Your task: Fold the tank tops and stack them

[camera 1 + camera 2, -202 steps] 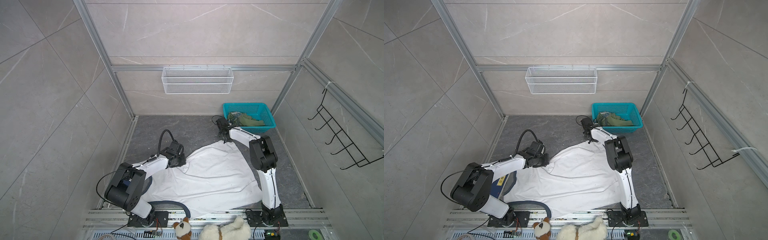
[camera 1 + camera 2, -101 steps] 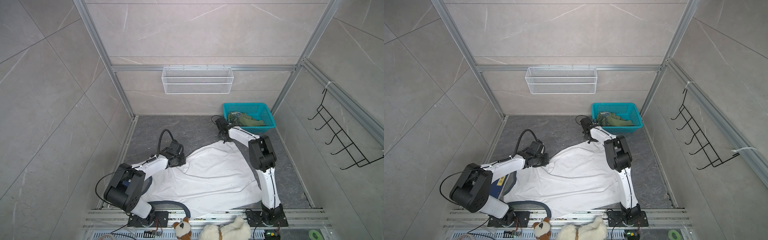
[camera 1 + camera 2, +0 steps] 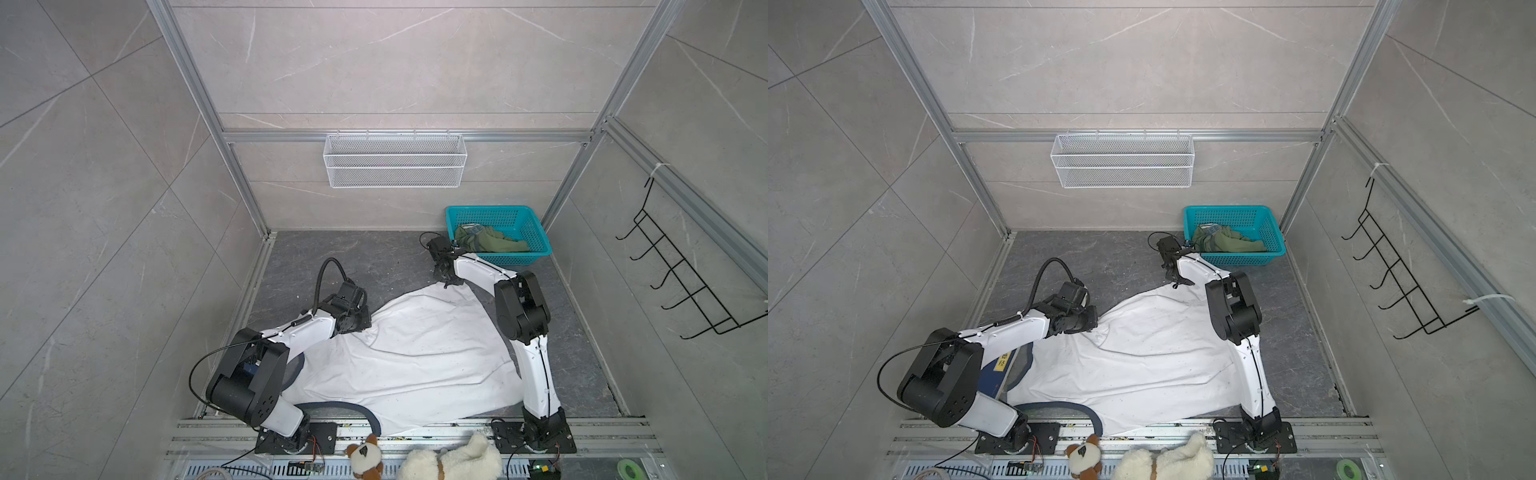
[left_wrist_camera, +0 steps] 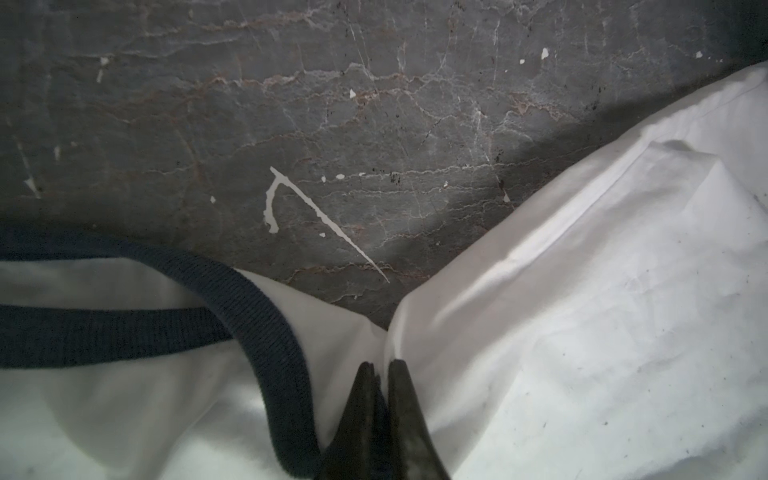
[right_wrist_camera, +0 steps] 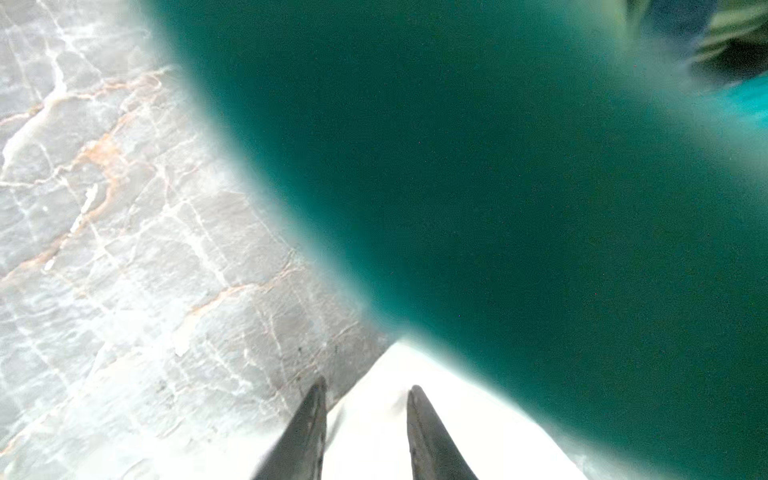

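Left gripper pinches a side fold of the spread-out white top — likely anchoring it — while the right gripper, jaws apart, straddles its far corner beside the basket holding the green top, seemingly to tug it flat.

My left arm: stretched low, elbow folded back. Left gripper: tips pinched together on a fold of the white tank top. My right arm: reaching far forward, wrist pitched down. Right gripper: jaws parted.
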